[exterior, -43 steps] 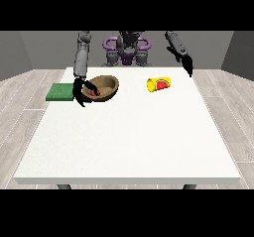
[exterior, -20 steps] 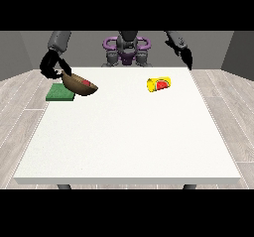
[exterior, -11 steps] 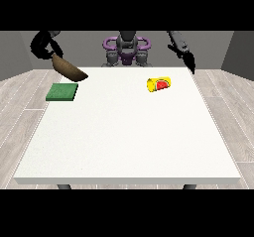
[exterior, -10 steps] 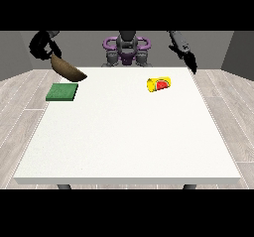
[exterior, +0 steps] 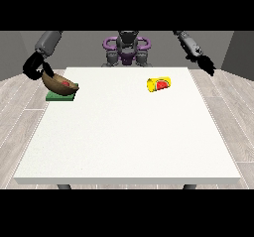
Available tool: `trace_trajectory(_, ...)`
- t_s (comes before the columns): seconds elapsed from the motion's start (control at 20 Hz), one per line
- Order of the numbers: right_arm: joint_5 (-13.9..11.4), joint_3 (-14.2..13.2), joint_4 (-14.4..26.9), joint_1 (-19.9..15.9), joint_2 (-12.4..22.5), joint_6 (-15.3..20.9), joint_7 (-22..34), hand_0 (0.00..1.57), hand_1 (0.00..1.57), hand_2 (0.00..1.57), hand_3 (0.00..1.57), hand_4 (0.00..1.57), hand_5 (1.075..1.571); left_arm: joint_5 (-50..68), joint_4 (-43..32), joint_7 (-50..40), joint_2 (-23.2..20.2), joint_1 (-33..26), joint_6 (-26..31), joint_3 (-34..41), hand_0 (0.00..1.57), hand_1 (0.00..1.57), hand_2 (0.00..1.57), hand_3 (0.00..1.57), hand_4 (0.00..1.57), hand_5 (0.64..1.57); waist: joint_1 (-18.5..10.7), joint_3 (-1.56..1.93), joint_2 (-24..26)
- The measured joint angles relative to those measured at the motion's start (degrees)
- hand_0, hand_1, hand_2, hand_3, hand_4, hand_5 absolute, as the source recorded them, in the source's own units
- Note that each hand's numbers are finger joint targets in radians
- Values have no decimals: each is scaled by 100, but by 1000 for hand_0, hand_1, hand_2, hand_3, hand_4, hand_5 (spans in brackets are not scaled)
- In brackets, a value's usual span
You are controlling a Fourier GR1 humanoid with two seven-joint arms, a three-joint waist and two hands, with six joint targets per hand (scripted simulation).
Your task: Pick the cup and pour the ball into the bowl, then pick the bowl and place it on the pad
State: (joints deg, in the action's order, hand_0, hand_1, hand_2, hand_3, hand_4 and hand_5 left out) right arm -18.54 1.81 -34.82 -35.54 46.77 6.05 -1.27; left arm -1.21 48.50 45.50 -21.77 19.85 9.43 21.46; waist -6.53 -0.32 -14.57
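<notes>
A brown bowl (exterior: 59, 84) with a red ball (exterior: 65, 84) inside is tilted at the table's far left corner, over or on the green pad (exterior: 61, 96); I cannot tell whether they touch. The hand at the view's left (exterior: 37, 68) grips the bowl's left rim. A yellow cup (exterior: 159, 84) with a red print lies on its side at the back right of the table. The hand at the view's right (exterior: 205, 64) hangs in the air beyond the table's right edge, fingers relaxed, holding nothing.
The white table (exterior: 129, 132) stretches wide towards the camera. The robot's torso (exterior: 127, 50) stands behind the far edge. Grey wooden floor surrounds the table.
The bowl, held high and steeply tilted half a second ago, has come down to the green pad and levelled somewhat. The cup has not moved; the other hand has moved further to the view's right.
</notes>
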Motion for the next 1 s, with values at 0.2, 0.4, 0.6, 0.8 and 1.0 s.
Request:
trace_trajectory(0.2, 283, -512, 409, 52, -8, 369, -558, 1571, 1571, 1571, 1571, 1223, 1548, 272, 237, 56, -223, 23, 226, 203, 0, 0, 0, 0, 890, 1191, -55, -20, -418)
trace_trajectory(0.4, 788, -1069, 761, -20, -87, 300, -738, 1571, 1571, 1571, 1265, 738, 1387, 477, 407, 83, -420, -23, 417, 369, 0, 0, 0, 0, 866, 1163, -71, -26, -683)
trace_trajectory(0.6, 1371, -1612, 1055, -209, -201, -25, -729, 1264, 1264, 1263, 911, 200, 1389, 620, 546, 77, -483, -106, 470, 479, 0, 0, 0, 0, 863, 1179, -18, 17, -845)
trace_trajectory(0.8, 1719, -2026, 1357, -362, 13, -228, -665, 0, 0, 641, 182, 0, 1238, 768, 825, -28, -544, -287, 563, 552, 0, 0, 0, 0, 852, 1176, -14, 38, -905)
trace_trajectory(1.0, 1928, -2280, 1508, -498, 316, -486, -564, 0, 0, 502, 0, 0, 1283, 901, 987, -152, -639, -425, 656, 633, 0, 0, 0, 0, 879, 1193, -1, 40, -862)
